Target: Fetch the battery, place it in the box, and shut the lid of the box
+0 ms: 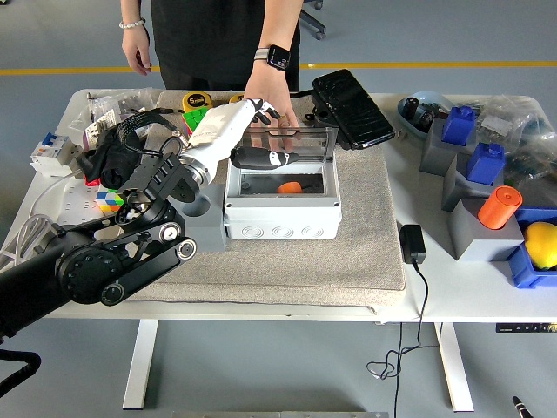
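Note:
The grey box (pixel 281 212) stands on the mat with its clear lid (pixel 300 144) raised upright at the back. An orange battery (pixel 290 187) lies inside the box. My left hand (pixel 265 135), white with black fingers, is at the lid's left end. Its thumb (pixel 268 159) lies across the lid's front and the other fingers (pixel 262 110) reach over the top edge, with a wide gap between them, and the lid is not pinched. A person's hand (pixel 266 91) with a watch rests on the lid's top edge from behind.
A grey mat (pixel 365 252) carries the box. A black case (pixel 352 109) lies behind it on the right. Rubik's cubes (pixel 201 124), tape measures (pixel 195 100) and a power strip (pixel 74 222) crowd the left. A black adapter (pixel 412 244), blue blocks (pixel 486 161), an orange cylinder (pixel 499 207) sit right.

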Action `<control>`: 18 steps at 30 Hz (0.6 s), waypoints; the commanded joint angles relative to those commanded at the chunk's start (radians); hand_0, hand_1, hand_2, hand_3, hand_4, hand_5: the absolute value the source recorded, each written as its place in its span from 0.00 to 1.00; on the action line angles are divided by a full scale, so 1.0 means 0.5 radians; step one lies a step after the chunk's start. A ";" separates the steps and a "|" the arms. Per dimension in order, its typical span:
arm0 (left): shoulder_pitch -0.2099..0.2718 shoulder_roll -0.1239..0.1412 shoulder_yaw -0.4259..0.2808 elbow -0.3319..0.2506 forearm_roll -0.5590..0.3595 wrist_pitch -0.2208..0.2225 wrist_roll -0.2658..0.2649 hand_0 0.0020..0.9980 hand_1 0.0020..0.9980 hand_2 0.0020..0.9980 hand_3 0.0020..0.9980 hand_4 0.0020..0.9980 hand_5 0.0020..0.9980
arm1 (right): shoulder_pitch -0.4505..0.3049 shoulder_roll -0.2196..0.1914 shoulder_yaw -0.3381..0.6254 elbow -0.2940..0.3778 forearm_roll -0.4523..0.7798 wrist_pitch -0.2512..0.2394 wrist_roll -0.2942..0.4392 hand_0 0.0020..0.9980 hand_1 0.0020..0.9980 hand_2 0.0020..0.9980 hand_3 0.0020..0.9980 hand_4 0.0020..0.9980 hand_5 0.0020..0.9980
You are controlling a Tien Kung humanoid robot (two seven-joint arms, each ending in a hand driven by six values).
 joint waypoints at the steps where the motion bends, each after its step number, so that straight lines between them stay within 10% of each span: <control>1: 0.008 0.005 0.004 -0.021 0.004 -0.013 0.014 0.63 0.67 0.65 0.70 1.00 0.52 | 0.000 0.000 -0.002 0.000 0.001 0.000 0.000 0.59 0.60 0.59 0.54 0.98 0.57; 18: 0.162 0.076 0.054 -0.274 -0.037 -0.066 0.068 0.57 0.64 0.64 0.70 1.00 0.55 | -0.005 -0.002 -0.023 -0.003 0.003 0.000 -0.003 0.59 0.60 0.59 0.54 0.98 0.57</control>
